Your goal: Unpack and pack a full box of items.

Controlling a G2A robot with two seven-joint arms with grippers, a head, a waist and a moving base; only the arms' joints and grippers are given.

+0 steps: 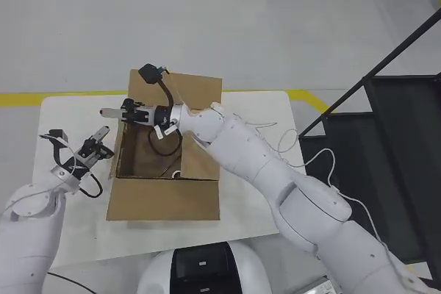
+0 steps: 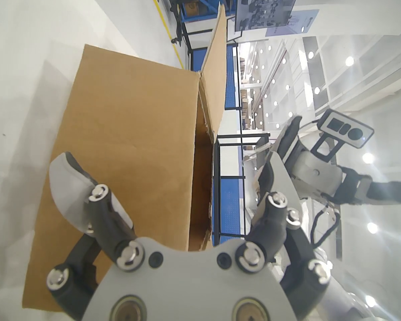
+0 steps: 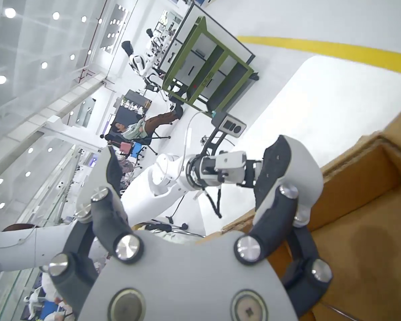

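White table (image 1: 242,220), grey floor (image 1: 206,37), yellow line (image 1: 29,98). One open box (image 1: 165,198). Left gripper (image 1: 103,143), right gripper (image 1: 121,112), both spread, empty.

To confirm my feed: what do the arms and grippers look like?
The left arm and right arm wear rounded white shells. The left gripper and right gripper each have two pale curved fingers with dark pads, black links and a grey screwed plate. Black cables loop at the wrists; a white cable trails along the right arm.
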